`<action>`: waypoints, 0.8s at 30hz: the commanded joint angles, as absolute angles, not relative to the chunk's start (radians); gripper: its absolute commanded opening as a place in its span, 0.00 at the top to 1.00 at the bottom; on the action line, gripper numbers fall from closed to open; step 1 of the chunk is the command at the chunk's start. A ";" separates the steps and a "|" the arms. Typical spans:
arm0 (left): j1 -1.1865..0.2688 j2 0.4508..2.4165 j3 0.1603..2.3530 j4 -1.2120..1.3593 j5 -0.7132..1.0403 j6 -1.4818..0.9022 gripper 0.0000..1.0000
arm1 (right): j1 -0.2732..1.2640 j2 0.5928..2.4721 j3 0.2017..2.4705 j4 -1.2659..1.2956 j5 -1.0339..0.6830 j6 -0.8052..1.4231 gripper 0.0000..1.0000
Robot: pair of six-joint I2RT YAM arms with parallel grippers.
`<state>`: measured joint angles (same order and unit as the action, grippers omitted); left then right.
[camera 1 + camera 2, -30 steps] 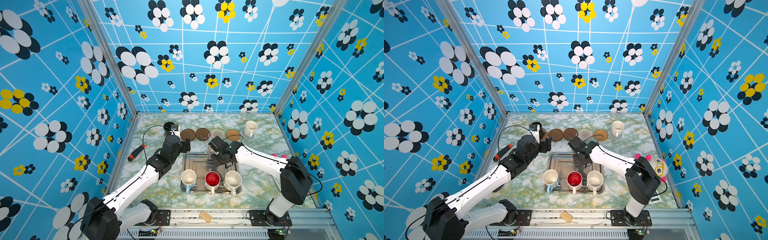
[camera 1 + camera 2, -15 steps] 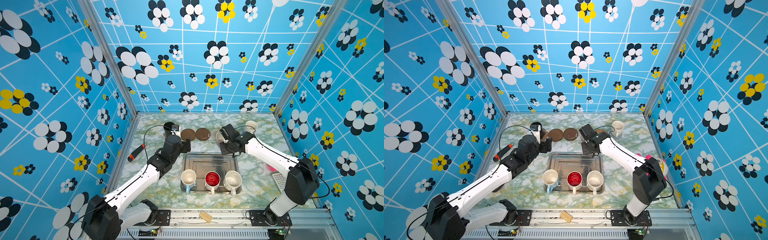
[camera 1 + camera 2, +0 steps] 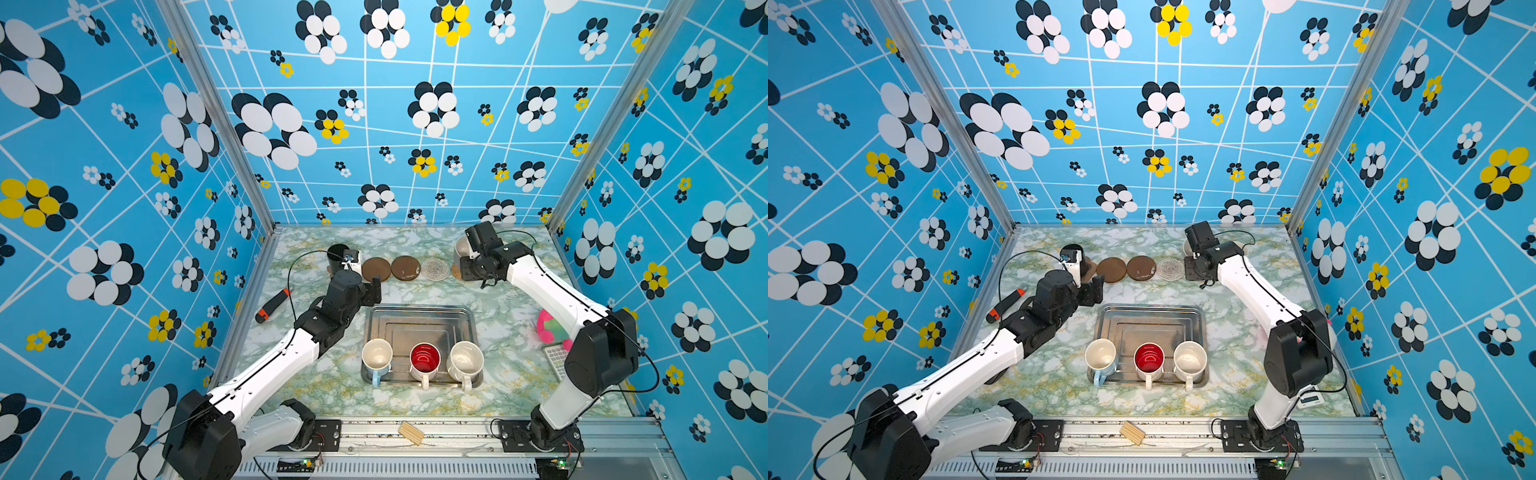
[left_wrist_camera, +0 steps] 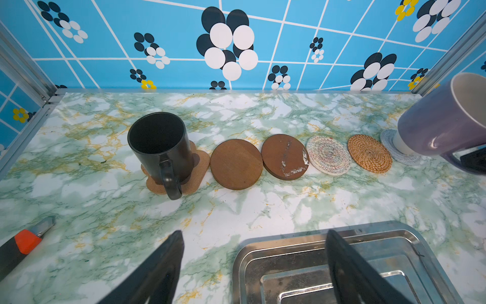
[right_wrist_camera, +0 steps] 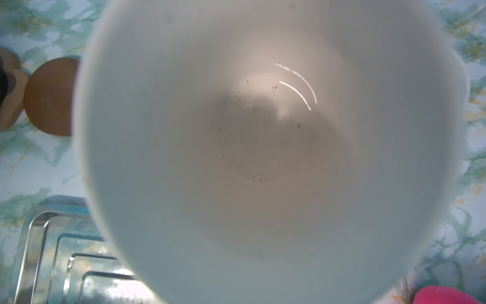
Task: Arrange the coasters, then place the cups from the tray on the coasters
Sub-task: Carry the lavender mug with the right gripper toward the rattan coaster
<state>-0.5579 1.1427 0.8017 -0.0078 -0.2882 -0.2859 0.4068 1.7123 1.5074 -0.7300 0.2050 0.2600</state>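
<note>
The right gripper [image 3: 468,264] is pinched on the handle of the lavender mug [image 4: 441,123], its jaws nearly together. The mug hangs tilted off the table, mouth turned toward the right wrist camera, whose view it almost fills. It hangs at the right end of the coaster row, close to the woven rattan disc [image 4: 369,154] and the grey spiral disc [image 4: 386,138], on which the cream cup [image 4: 401,146] stands; which of the two it is over I cannot tell. The left gripper [image 4: 253,265] holds nothing, its fingers [image 4: 163,268] spread wide above the table by the far left corner of the tray [image 3: 419,318]. Leftward along the row lie the whitish lacy disc [image 4: 328,155], the scratched dark-brown disc [image 4: 285,156], the plain dark-brown disc [image 4: 236,164] and the paw-shaped coaster [image 4: 201,163], with the black mug [image 4: 157,147] upright on it. Along the tray's near edge stand the light blue mug [image 3: 376,357], the red-lined white mug [image 3: 424,359] and the speckled white mug [image 3: 465,359].
</note>
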 commanded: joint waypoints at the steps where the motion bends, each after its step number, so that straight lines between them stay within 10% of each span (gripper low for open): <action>1: -0.556 1.140 0.828 -0.009 -0.296 -0.270 0.15 | 0.388 1.764 1.593 -0.710 0.235 0.215 1.00; 24: -0.546 1.147 0.824 -0.006 -0.296 -0.270 0.15 | 0.285 2.072 1.887 -0.816 0.142 0.197 1.00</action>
